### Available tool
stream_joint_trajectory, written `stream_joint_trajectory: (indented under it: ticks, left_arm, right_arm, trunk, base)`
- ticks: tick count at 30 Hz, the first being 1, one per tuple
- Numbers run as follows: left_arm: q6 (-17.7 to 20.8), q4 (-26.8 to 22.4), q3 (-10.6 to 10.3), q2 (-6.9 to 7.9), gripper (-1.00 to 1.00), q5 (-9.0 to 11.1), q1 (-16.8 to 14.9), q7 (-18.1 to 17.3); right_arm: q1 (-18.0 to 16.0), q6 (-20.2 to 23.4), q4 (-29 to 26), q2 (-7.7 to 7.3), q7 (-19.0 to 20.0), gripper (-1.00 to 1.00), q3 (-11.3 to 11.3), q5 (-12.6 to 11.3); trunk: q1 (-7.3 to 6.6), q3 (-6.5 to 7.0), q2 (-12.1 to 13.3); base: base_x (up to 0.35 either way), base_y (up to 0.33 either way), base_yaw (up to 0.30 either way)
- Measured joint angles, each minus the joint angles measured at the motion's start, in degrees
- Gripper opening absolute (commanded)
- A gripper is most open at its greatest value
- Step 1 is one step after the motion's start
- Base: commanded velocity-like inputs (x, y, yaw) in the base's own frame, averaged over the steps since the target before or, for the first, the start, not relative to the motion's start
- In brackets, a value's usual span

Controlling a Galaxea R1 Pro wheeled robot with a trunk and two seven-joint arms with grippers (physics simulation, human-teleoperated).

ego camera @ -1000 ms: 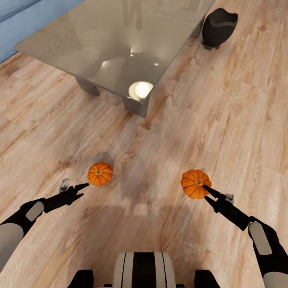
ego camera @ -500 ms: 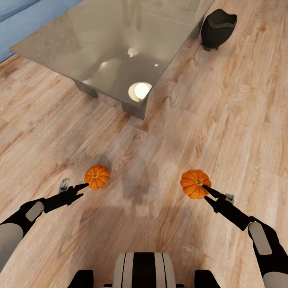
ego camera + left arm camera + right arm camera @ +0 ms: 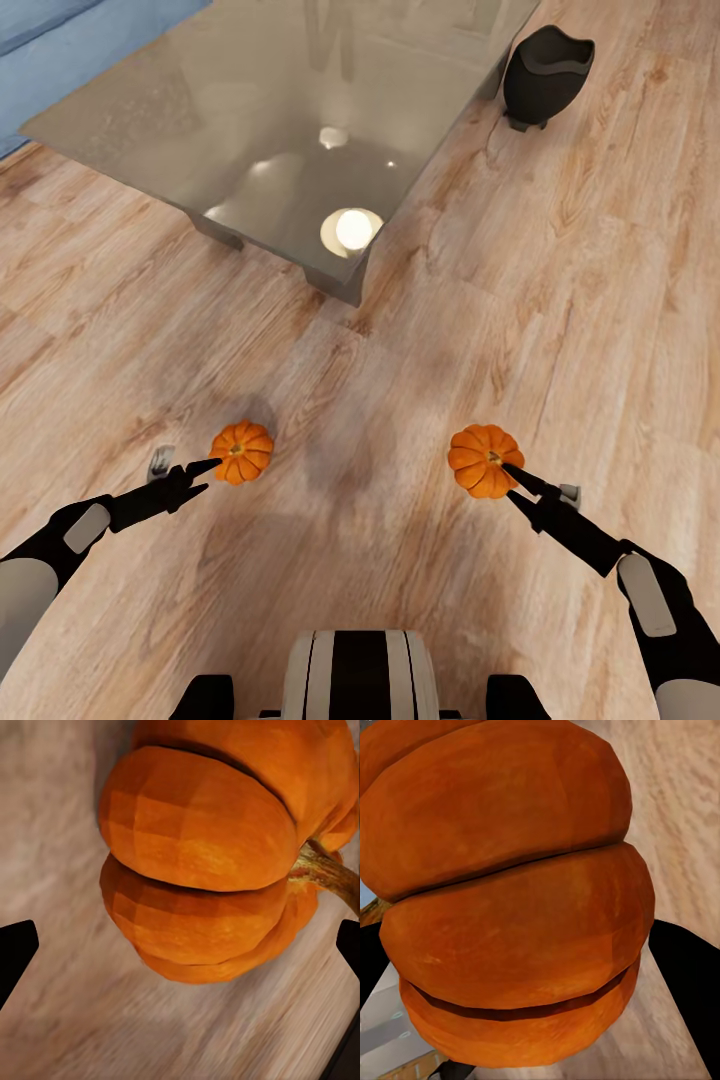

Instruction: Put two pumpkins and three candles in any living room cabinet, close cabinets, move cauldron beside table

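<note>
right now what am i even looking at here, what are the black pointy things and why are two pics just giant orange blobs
It is a simulated two-armed robot, seen by three cameras. The big picture looks down from its head; the black pointy things are its left gripper and right gripper.

The other two pictures come from cameras on each wrist, looking along the fingers, so whatever is close looks huge. The blobs are two small pumpkins.

The left pumpkin sits on the wooden floor, with the left gripper open around it, fingers apart. The right pumpkin sits between the right gripper's fingers, which appear to be clamping it.

Farther off are a glass-topped table and, beside it, a black cauldron.
</note>
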Motion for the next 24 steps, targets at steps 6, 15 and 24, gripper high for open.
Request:
stream_joint_trajectory:
  ticks: [6, 15, 24]
  left_arm:
    - [0.0, 0.0, 0.0, 0.06, 1.00, 0.0, 0.0, -0.1]
    - [-0.1, 0.0, 0.0, 0.07, 1.00, 0.0, 0.0, 0.0]
    - [-0.1, 0.0, 0.0, 0.03, 1.00, 0.0, 0.0, 0.0]
  right_arm:
    - [0.0, 0.0, 0.0, 0.00, 0.0, -1.00, 0.2, 0.1]
    - [0.0, 0.0, 0.0, 0.00, 0.0, -1.00, 0.2, 0.0]
    - [0.0, -0.1, 0.0, 0.00, -0.1, -1.00, 0.2, 0.0]
  trunk:
    - [0.01, 0.00, 0.0]
    - [0.01, 0.00, 0.0]
    - [0.01, 0.00, 0.0]
  base:
    - [0.071, 0.011, 0.000]
    - [0.127, 0.069, 0.000]
    - [0.009, 0.005, 0.000]
